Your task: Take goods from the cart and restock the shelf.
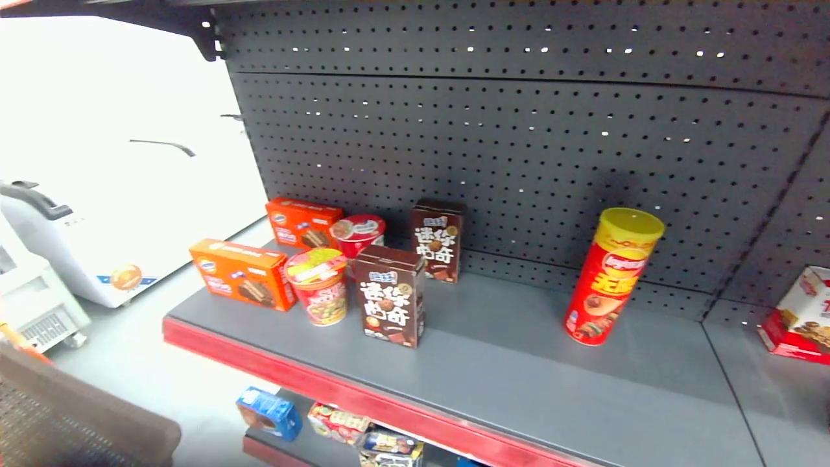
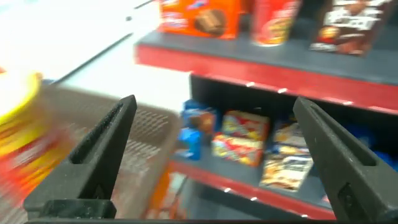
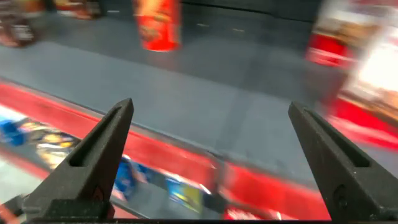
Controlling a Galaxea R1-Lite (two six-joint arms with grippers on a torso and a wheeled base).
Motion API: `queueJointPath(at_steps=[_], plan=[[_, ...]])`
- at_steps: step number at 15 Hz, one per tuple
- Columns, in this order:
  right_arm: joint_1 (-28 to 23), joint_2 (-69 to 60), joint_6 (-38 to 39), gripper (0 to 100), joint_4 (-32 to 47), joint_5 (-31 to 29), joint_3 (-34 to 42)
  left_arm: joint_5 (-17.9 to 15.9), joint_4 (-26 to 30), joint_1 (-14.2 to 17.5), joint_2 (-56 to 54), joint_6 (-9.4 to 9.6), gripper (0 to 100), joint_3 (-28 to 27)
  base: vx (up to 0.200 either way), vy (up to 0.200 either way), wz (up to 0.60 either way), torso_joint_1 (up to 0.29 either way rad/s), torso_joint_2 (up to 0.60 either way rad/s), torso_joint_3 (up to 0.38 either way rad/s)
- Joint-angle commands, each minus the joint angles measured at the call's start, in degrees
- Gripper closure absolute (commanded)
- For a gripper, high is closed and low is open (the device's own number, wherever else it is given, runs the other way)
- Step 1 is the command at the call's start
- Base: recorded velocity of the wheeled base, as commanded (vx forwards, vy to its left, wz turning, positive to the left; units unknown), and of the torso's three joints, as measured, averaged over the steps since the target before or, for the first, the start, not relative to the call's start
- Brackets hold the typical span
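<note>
Left pincer [image 2: 214,106] gapes empty beside the mesh cart [image 2: 149,127] — a blurred yellow-lidded can [image 2: 15,118] near one finger. Right pincer [image 3: 211,107], likewise spread, faces the shelf [image 3: 249,112], the red can [image 3: 158,25] standing well apart.

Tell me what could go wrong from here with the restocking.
1. The can stands tall and alone on the shelf. An arm setting goods beside it could brush it, topple it and let it roll off.
2. The front brown box and the cup stand close together toward the shelf's front edge. Pushing new stock in there might knock one over the edge.
</note>
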Motion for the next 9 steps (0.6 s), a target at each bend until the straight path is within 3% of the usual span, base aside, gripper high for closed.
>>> queueJointPath(at_steps=[1,9], plan=[[0.0,0.1,0.0,0,0.0,0.0,0.0,0.0,0.0,0.0,0.0,-0.04,0,0.0,0.0,0.0,0.6,-0.002,0.0,0.002],[0.0,0.1,0.0,0,0.0,0.1,0.0,0.1,0.0,0.0,0.0,-0.04,0,0.0,0.0,0.0,0.6,0.004,0.0,0.002]])
